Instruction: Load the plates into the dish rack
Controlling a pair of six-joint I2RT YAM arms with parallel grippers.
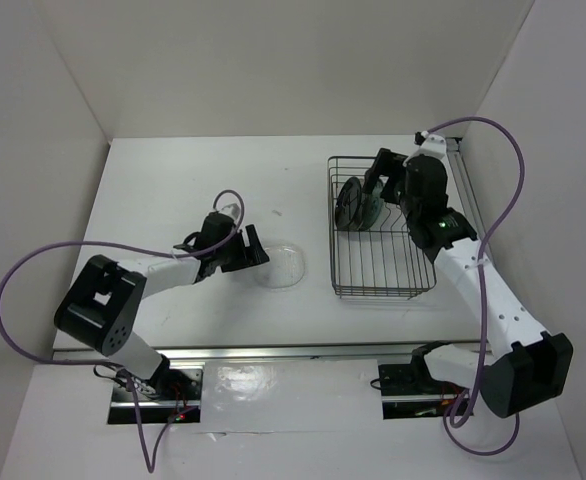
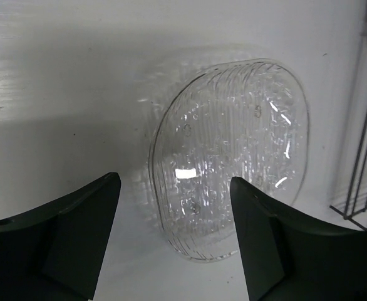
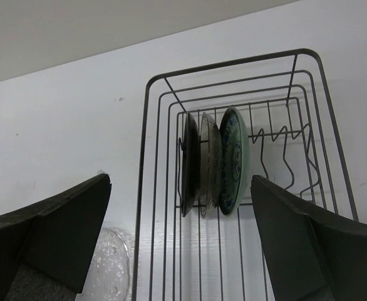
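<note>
The clear glass plate (image 1: pixel 281 265) lies flat on the white table, left of the dish rack (image 1: pixel 381 290). It is in the middle of the left wrist view (image 2: pixel 230 157). My left gripper (image 1: pixel 256 246) is open and empty at the plate's left edge, one finger on each side of its near rim (image 2: pixel 174 207). In the rack (image 3: pixel 152 157) three plates stand upright in the dividers: black (image 3: pixel 188 164), beige (image 3: pixel 208 164) and teal-blue patterned (image 3: pixel 233 160). My right gripper (image 1: pixel 378 180) is open and empty above the rack, right of those plates (image 1: pixel 355 202).
White walls enclose the table on the left, back and right. The rack's bare wire dividers (image 3: pixel 284 147) run to the right of the standing plates. The rack's edge shows at the right of the left wrist view (image 2: pixel 362 182).
</note>
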